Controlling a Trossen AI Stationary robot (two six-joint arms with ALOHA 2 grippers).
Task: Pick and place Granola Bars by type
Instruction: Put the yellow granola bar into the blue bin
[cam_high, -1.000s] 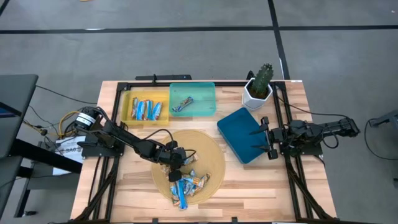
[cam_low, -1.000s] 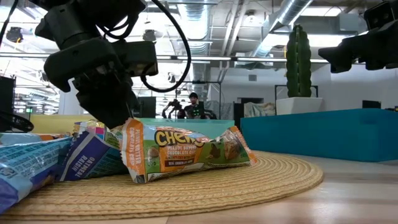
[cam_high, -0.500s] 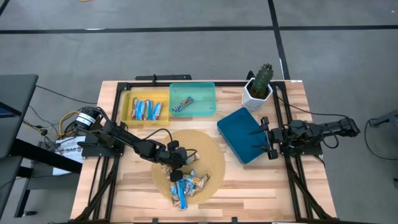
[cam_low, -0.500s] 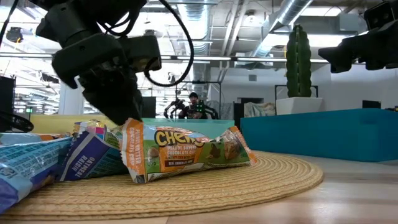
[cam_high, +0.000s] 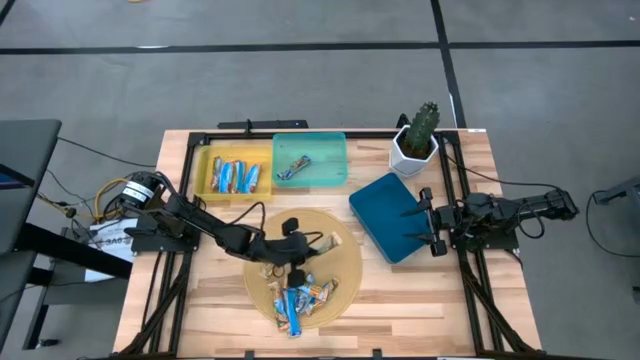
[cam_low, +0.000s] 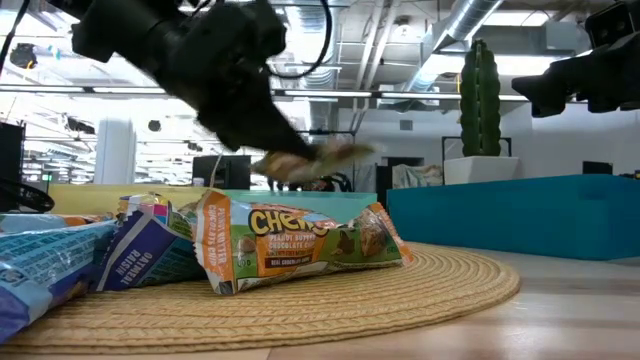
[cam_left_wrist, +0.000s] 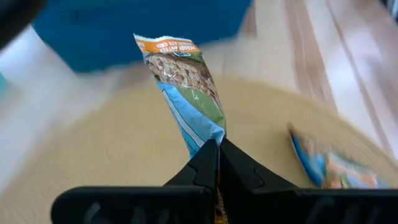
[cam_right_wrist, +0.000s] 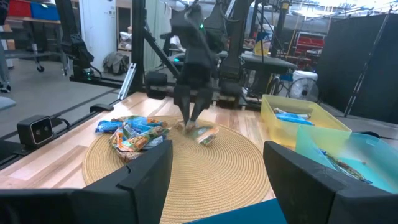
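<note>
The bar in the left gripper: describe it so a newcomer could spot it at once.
Find the round woven mat at the table's front centre. The left gripper is shut on the bar above the mat. Unlike the bars lying in the pile, it hangs in the air, pinched by one end.

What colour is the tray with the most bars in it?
Yellow tray; it shows best in the high view.

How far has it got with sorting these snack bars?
Partly done. Several blue-wrapped bars lie in the yellow tray, and one bar in the teal tray. The left gripper is shut on a green-and-orange wrapped bar above the round woven mat. A pile of bars remains there. The right gripper waits open.
</note>
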